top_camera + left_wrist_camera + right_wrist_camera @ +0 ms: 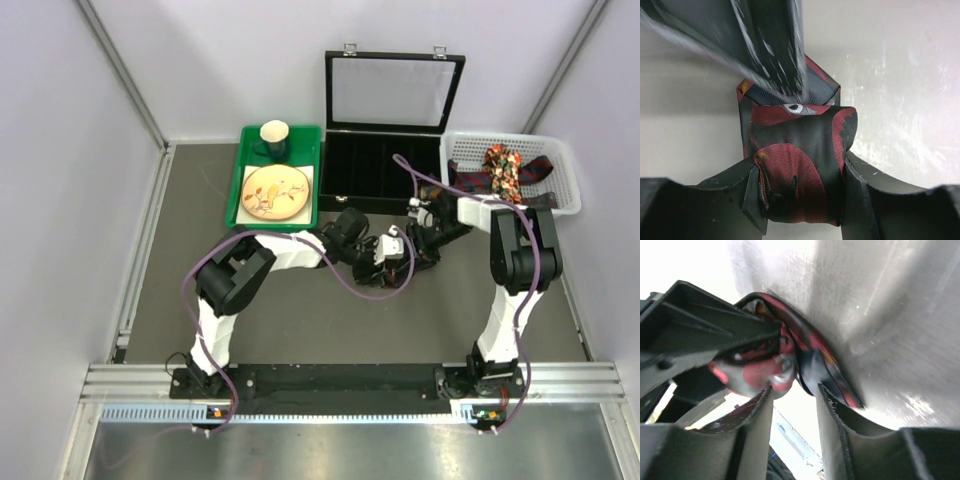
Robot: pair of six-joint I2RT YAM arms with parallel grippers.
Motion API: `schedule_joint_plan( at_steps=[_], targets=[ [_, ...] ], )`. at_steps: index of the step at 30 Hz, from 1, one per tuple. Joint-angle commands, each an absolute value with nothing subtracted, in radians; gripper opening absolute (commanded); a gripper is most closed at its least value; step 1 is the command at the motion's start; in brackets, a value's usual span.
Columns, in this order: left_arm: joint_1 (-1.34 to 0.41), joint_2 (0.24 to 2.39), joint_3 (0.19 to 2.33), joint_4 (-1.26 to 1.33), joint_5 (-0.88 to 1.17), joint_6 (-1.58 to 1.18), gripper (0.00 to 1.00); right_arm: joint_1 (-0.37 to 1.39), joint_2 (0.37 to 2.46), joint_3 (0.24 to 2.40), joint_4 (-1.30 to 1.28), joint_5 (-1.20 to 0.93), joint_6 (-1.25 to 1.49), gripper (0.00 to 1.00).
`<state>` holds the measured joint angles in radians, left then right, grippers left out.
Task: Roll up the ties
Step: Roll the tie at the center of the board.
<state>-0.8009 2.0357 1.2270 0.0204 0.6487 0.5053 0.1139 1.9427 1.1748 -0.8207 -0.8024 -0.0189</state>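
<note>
My left tool point(801, 197) is clamped on the rolled maroon tie point(799, 145), gripping both sides, at the middle of the desk point(300, 320). My right tool point(795, 390) is released, its tips at the roll. Far right, other ties point(505, 170) lie in the white basket point(562, 190).

Black-and-white jointed arms point(519, 250) trail looping purple cables point(188, 290).
</note>
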Motion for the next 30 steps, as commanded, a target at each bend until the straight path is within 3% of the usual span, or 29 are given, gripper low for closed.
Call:
schedule_joint_plan(
  at_steps=[1, 4, 12, 13, 14, 20, 30],
  targets=[
    [-0.811, 2.06, 1.241, -0.374, 0.424, 0.555, 0.29, 0.06, 1.848, 1.198, -0.83, -0.865, -0.069, 0.41],
    [-0.824, 2.115, 1.324, -0.488, 0.388, 0.555, 0.28, 0.051, 1.845, 1.178, -0.827, -0.862, -0.074, 0.41],
    [-0.839, 2.232, 1.494, -0.588, 0.371, 0.54, 0.31, 0.049, 1.848, 1.157, -0.752, -0.7, -0.008, 0.65],
    [-0.841, 2.235, 1.496, -0.581, 0.38, 0.54, 0.32, 0.049, 1.851, 1.158, -0.749, -0.696, 0.02, 0.73],
    [-0.842, 2.238, 1.493, -0.578, 0.382, 0.54, 0.32, 0.051, 1.858, 1.155, -0.743, -0.699, 0.017, 0.99],
    [-0.842, 2.243, 1.47, -0.558, 0.394, 0.538, 0.32, 0.051, 1.897, 1.135, -0.701, -0.715, 0.026, 0.98],
    [-0.842, 2.24, 1.47, -0.561, 0.399, 0.528, 0.31, 0.086, 1.968, 1.078, -0.695, -0.989, 0.045, 0.88]
  ],
)
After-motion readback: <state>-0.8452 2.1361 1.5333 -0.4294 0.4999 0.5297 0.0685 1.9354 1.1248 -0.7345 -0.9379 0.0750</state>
